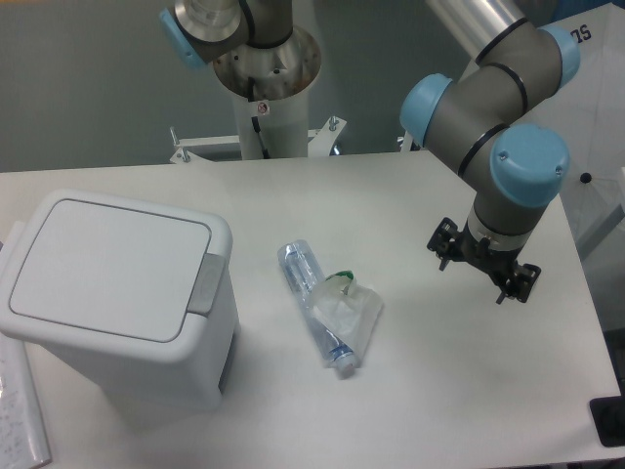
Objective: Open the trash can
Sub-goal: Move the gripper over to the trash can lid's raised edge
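The trash can stands at the left of the table, a white boxy bin with its flat lid down. Its grey push tab sits on the lid's right edge. My gripper hangs over the right side of the table, far from the bin and pointing down. Its black fingers stick out on both sides of the wrist, spread apart and open, with nothing between them.
A crushed clear plastic bottle lies on the table between the bin and the gripper. The arm's white base column rises at the back. A paper sheet lies at the front left, and a black object at the front right edge.
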Controlling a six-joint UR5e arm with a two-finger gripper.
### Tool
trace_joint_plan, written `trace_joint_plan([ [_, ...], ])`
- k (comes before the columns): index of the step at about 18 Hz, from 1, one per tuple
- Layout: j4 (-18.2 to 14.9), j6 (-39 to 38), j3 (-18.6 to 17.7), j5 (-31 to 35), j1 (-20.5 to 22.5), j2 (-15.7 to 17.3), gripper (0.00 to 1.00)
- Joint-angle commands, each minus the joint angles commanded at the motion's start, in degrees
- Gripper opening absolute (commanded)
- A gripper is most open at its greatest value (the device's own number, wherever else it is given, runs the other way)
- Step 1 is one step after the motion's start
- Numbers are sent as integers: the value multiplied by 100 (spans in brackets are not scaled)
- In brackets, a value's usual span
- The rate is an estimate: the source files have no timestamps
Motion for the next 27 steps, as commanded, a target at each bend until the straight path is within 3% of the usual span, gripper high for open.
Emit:
trace_joint_plan([
  [6,-53,-35,-52,-228,-53,157,100],
  [13,-44,-921,-431,-1299,-201,712,100],
  [18,61,-2660,-422,-2248,-500,791,100],
  [23,711,-4496,-343,-3479,-677,844,100],
  [27,940,-5000,-334,-3744,-914,922,100],
])
